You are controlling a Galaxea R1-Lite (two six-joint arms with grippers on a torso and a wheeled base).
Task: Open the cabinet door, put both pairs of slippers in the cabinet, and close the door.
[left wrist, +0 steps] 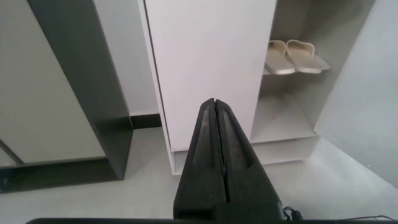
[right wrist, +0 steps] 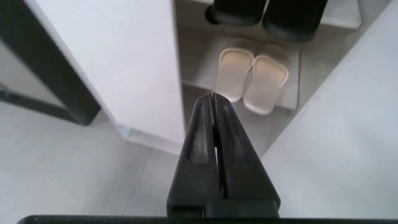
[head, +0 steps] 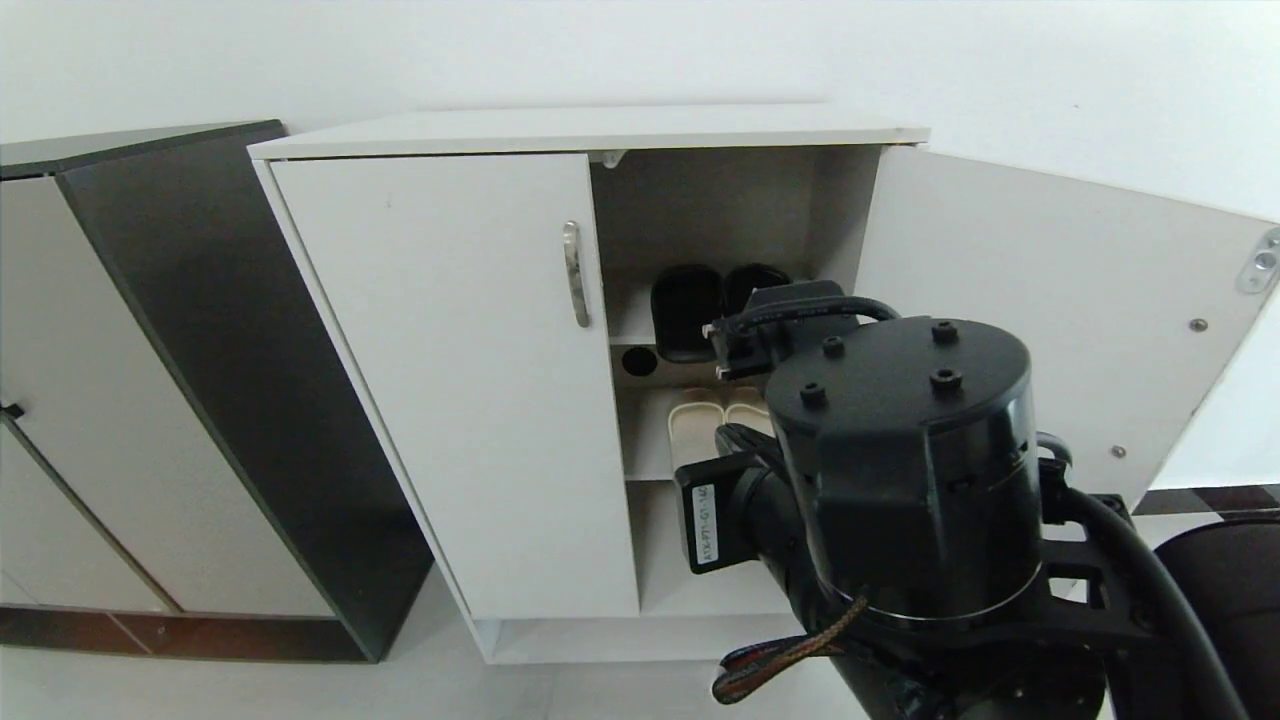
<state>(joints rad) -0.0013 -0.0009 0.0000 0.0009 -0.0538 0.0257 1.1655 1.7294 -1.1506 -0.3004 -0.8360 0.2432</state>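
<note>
Upper slipper pair (head: 690,310) in cabinet (head: 440,380), directly above lower slipper pair (head: 697,425); second cabinet (head: 200,350) to left.

We're counting two cabinets: one white cabinet (head: 590,130) and one dark cabinet (head: 230,380). On the white one we're seeing two doors, one closed door (head: 440,380) and one open door (head: 1040,300), and we're spotting just one handle (head: 574,274). Inside we're tallying two pairs of slippers, four in all: one black pair (head: 688,310) and one cream pair (head: 695,425). We're making out three shelf levels in the open half. And we're logging two grippers: one left gripper (left wrist: 214,102), one right gripper (right wrist: 214,98).
</note>
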